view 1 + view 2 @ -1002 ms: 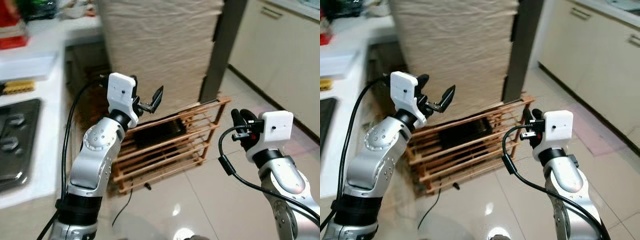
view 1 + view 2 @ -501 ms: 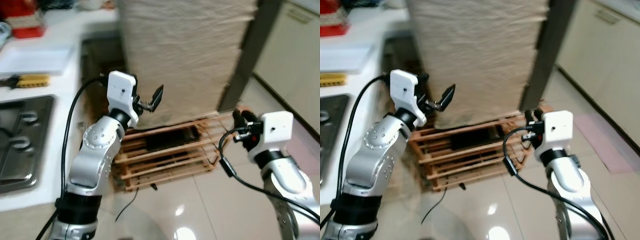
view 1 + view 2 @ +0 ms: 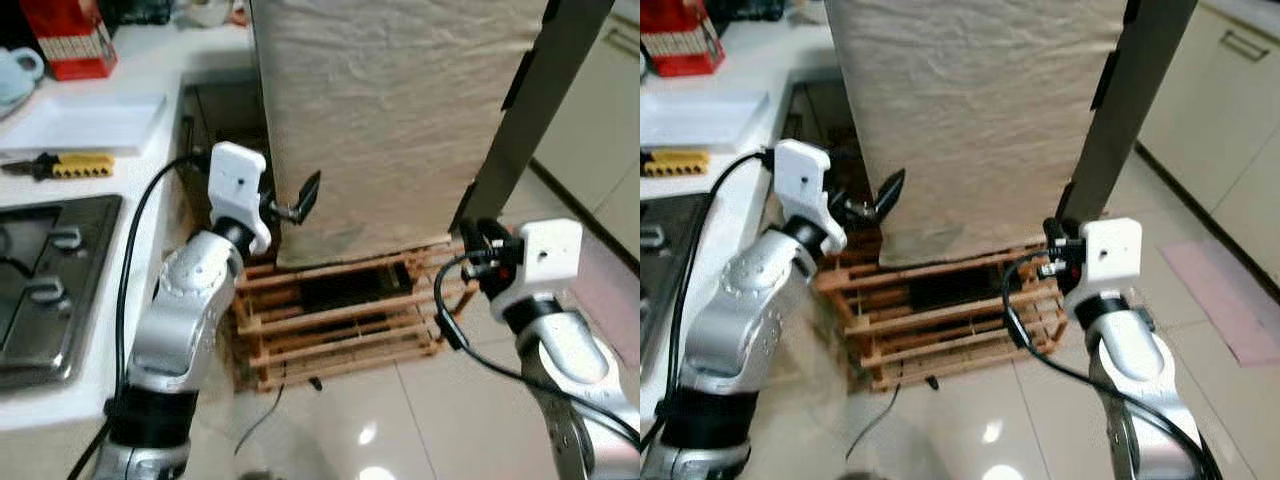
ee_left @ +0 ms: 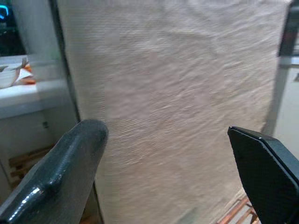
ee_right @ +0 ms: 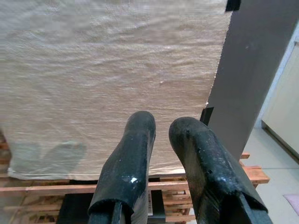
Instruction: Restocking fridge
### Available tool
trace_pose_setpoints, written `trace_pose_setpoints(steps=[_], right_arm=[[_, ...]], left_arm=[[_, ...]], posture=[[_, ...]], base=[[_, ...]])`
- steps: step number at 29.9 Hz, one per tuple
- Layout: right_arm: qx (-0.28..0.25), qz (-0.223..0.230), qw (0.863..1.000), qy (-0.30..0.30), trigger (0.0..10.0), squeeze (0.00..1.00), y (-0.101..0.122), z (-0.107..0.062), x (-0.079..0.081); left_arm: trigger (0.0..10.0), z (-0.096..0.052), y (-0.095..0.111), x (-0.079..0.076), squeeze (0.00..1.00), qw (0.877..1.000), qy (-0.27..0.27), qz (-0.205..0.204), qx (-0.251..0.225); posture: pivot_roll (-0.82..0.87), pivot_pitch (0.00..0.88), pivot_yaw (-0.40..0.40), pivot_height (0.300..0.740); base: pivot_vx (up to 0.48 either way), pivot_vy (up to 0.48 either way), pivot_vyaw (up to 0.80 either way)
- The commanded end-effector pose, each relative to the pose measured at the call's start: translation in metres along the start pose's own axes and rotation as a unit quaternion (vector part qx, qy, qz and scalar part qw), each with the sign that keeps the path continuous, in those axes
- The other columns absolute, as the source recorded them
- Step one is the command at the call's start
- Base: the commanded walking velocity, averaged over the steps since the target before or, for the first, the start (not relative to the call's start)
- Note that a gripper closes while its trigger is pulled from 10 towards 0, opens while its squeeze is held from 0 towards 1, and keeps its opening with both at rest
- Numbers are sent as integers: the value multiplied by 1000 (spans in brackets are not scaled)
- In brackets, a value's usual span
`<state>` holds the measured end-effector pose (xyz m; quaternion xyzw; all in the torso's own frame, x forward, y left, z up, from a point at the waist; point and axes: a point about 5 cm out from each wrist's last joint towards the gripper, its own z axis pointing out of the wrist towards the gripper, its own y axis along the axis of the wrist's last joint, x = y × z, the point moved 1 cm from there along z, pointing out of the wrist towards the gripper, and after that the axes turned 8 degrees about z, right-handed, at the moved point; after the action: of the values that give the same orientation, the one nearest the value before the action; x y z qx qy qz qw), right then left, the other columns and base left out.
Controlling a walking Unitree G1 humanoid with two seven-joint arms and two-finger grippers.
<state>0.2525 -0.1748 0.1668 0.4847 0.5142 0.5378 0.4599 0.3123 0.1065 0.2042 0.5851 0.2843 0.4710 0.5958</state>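
Left gripper (image 3: 290, 200) is raised with its fingers spread wide, empty, pointing at the cloth-covered fridge (image 3: 390, 110); the right gripper (image 5: 166, 163) is also raised, its two fingers nearly pressed together with a thin gap, holding nothing. The fridge stands behind a low wooden rack (image 3: 340, 315) just beside the white counter (image 3: 90, 130), its dark door edge (image 3: 535, 90) on the robot's right. The step in hand looks like the approach (no item to stock is held yet); to do it well, I judge the robot should square up to the dark door edge, bring a gripper to that edge and open its fingers before reaching, keeping both arms above the rack slats. Compared with the frames a second ago, the whole scene has slid rightward and the fridge front sits more centred; that reads as the camera turning, while both arms hold much the same raised pose.
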Motion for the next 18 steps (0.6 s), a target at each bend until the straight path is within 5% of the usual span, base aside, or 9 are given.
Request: trace_pose_setpoints(steps=[1,18], right_arm=[[0,-2,1000,-6,10000,0,1,-2,-3],[0,-1,1000,-2,10000,0,0,-2,-2]], left_arm=[[10000,1,3,0,0,1000,-1,6,-4],[10000,0,1,2,0,1000,3,6,1]], posture=[[-33,27,28,740],[-31,12,24,740]], base=[[0,0,0],[0,0,0]])
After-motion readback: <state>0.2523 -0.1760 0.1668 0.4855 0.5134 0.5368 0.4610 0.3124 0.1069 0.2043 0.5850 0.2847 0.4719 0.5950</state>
